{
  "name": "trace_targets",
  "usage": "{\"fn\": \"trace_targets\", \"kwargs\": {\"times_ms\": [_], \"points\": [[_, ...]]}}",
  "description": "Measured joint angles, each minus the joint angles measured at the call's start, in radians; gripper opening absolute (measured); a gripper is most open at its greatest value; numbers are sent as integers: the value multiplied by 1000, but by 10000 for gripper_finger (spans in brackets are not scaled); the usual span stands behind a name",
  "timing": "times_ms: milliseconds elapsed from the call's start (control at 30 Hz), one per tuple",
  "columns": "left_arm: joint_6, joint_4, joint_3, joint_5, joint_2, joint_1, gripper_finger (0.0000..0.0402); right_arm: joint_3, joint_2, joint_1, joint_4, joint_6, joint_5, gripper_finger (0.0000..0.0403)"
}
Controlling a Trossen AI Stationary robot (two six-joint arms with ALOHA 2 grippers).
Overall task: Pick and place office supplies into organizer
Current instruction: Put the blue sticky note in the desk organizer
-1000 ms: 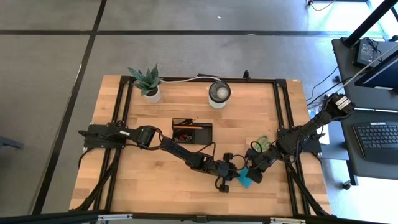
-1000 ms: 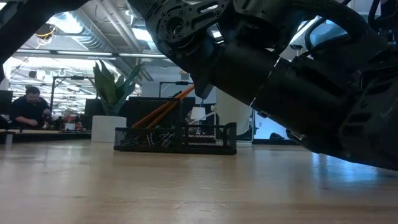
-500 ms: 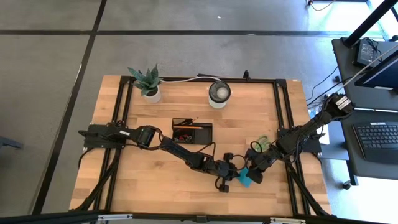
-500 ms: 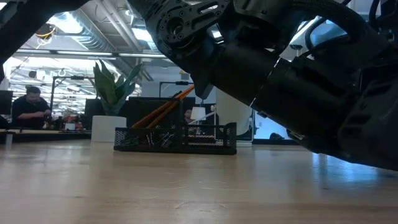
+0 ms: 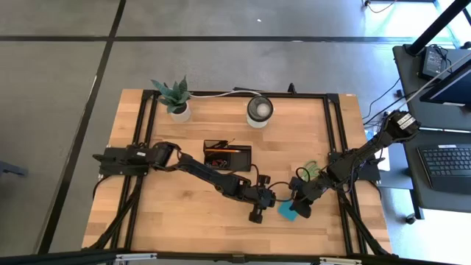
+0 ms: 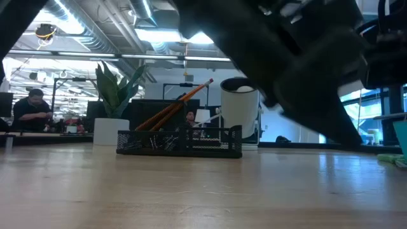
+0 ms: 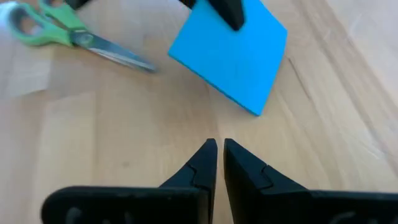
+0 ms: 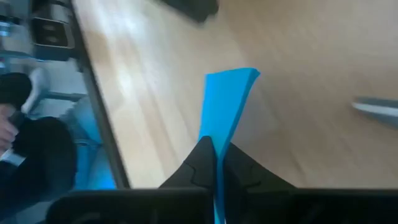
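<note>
The blue sticky-note pad [image 5: 286,210] is near the table's near right part, in my right gripper [image 5: 295,204], which is shut on it. My left gripper [image 7: 217,148] is shut and empty, a short way to the pad's left [image 7: 230,53]. The green-handled scissors [image 5: 310,170] lie flat on the table, farther back than the pad [image 7: 62,34]. The black organizer [image 5: 227,155] stands mid-table with orange pencils [image 6: 172,108] leaning out of it. My right gripper pinches the blue pad between its two fingers, one finger on each face, at the edge [image 8: 216,163] nearest the wrist. It comes slanting from the table's right. The pad stands tilted up on edge [image 6: 402,137]; whether its low edge touches the table I cannot tell.
A white-rimmed cup [image 5: 259,109] and a potted plant [image 5: 174,96] stand at the far edge. Bare wood [image 5: 184,213] lies in front of the arms. A person [image 6: 30,108] sits in the room beyond the table.
My left arm has moved only a little toward the table's left and lifted slightly, and it still fills much of the upper part of the low view. The pad has stayed at about the same spot, and my right gripper has just shut on it.
</note>
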Motion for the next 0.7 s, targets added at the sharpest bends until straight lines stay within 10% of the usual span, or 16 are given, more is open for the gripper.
{"fn": "trace_targets", "kwargs": {"times_ms": [233,700], "points": [[-36,-99,-139,-29,-180,-25,20,19,0,1,123,-22,82,7],[-233,130,-689,-231,-684,-168,20,139,0,-102,115,-119,677,7]]}}
